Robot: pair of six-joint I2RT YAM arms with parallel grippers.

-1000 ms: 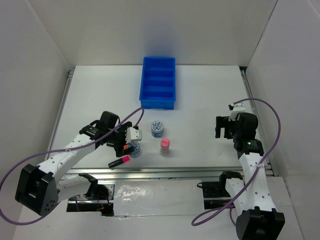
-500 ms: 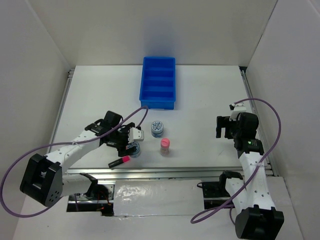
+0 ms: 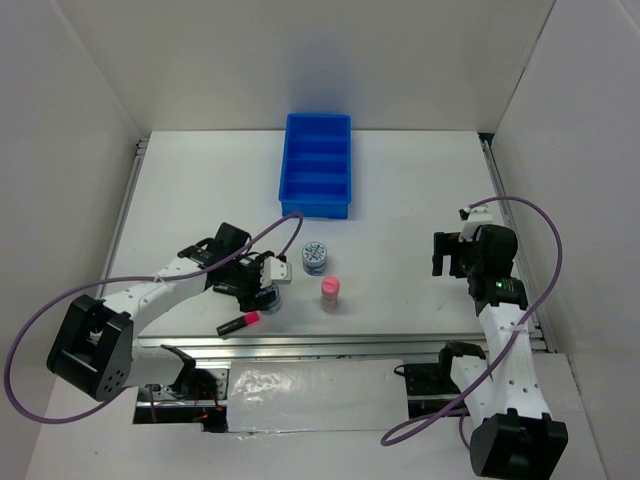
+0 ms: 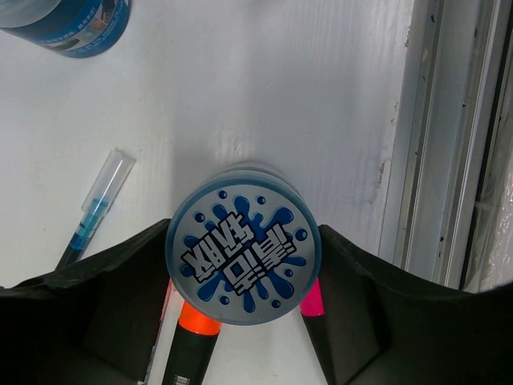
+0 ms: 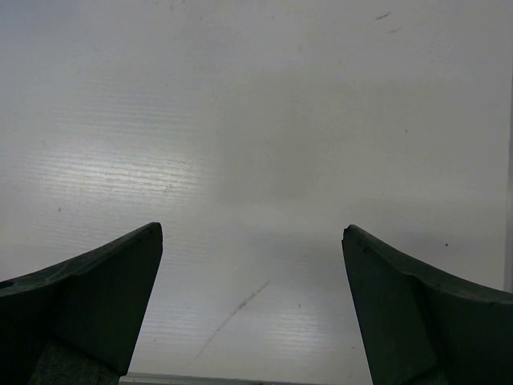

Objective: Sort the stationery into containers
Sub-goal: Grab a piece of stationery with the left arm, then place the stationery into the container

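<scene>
While left gripper (image 4: 244,241) pinches jar (image 4: 243,263) from 3 and 9 o'clock, seemingly touching both sides, risk: orange highlighter (image 4: 196,337) and pink highlighter (image 4: 311,298) show at jar's 6 o'clock edge in wrist view. Fingers could snag them, drag them on lift, or tilt jar until it slips. Jar centred between fingers, near table (image 3: 400,200) front edge. Tray (image 3: 316,211) toward 1 o'clock, well apart. Right gripper (image 5: 252,305) wide open, holding nothing.

patterned jar (image 4: 243,254) upright; pink cylinder (image 3: 331,291) upright nearby; blue tray (image 3: 315,211) beyond.
</scene>
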